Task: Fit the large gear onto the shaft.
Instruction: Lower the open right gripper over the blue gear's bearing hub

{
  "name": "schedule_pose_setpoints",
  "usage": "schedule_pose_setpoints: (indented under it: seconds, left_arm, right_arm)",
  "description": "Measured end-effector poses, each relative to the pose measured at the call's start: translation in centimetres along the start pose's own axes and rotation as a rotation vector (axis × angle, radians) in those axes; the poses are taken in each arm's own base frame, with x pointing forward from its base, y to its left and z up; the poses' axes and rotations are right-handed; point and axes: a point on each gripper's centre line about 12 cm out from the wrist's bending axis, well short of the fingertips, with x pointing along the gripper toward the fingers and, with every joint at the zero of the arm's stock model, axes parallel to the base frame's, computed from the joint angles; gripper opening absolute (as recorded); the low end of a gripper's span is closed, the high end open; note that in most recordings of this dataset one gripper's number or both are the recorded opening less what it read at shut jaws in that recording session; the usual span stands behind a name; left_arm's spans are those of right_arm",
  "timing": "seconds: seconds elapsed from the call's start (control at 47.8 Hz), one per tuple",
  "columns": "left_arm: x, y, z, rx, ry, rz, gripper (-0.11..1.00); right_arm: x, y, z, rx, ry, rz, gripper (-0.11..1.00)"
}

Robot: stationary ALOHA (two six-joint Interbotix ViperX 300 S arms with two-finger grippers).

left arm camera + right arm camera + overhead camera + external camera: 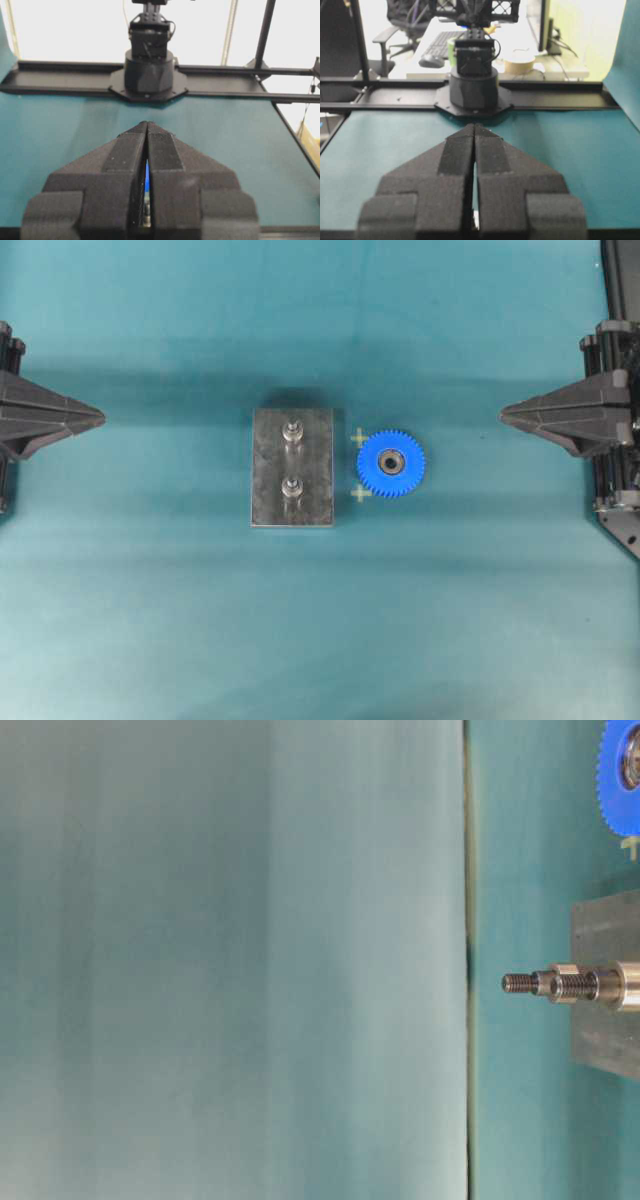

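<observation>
From where I sit, nothing of the job is done yet. The large gear (391, 462) lies flat on the teal mat (150, 620), just to the right of the grey plate (267, 480) and not touching it, between two small pale cross marks. Its metal hub faces up, and no pincer is on it.

The plate sits mid-table with two upright pegs in a line, one farther from me and one nearer. I cannot tell from the pictures which peg is meant, so I take the shaft (292, 487) to be the nearer one; both stand bare, with nothing slipped over them. In the table-level view the pegs overlap, threaded tips showing above their collars, and the gear's blue edge peeks in at the corner.

The left gripper (97, 418) waits at the left edge of the overhead view, well away from the plate, fingers pressed together and holding nothing. The right gripper (507, 415) mirrors it on the right, likewise closed and empty; it is the one nearer the gear.

My reading: the whole task remains. The gear must be picked up, carried over the peg, lined up hub to tip, and lowered on.
</observation>
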Motion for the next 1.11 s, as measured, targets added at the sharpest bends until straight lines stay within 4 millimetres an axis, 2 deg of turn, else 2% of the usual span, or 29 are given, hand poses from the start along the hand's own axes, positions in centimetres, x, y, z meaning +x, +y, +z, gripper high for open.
schedule_pose_setpoints:
  seconds: [0.042,0.125,0.314,0.439,0.523,0.711,0.962,1.108]
  left_arm:
    - [0.0,0.1,0.0,0.005,0.0,0.003,0.0]
    - [0.2,0.2,-0.2,0.014,0.008,0.008,0.0]
    - [2.2,0.3,-2.1,0.021,0.14,0.011,0.0]
    - [3.5,0.3,-3.8,0.011,0.244,0.011,0.0]
    - [4.2,0.3,-4.2,0.009,0.273,0.011,0.0]
    - [4.8,0.3,-5.5,0.009,0.367,0.011,0.0]
    - [4.8,0.4,-8.5,0.015,0.583,0.011,0.0]
    - [5.8,0.4,-9.3,0.016,0.646,0.01,0.0]
  right_arm:
    - [0.0,0.0,-0.2,0.006,0.008,-0.003,0.01]
    - [0.1,-0.6,-1.9,0.095,0.105,-0.043,0.01]
    - [0.6,-1.5,-5.6,0.221,0.431,-0.114,0.01]
    - [1.7,-1.9,-6.5,0.219,0.59,-0.129,0.01]
    - [2.6,-2.2,-7.3,0.236,0.687,-0.146,0.01]
    - [5.0,-3.3,-9.6,0.251,0.945,-0.182,0.01]
    - [8.1,-4.0,-11.7,0.237,1.071,-0.192,0.01]
    - [9.0,-4.2,-13.4,0.241,1.127,-0.195,0.01]
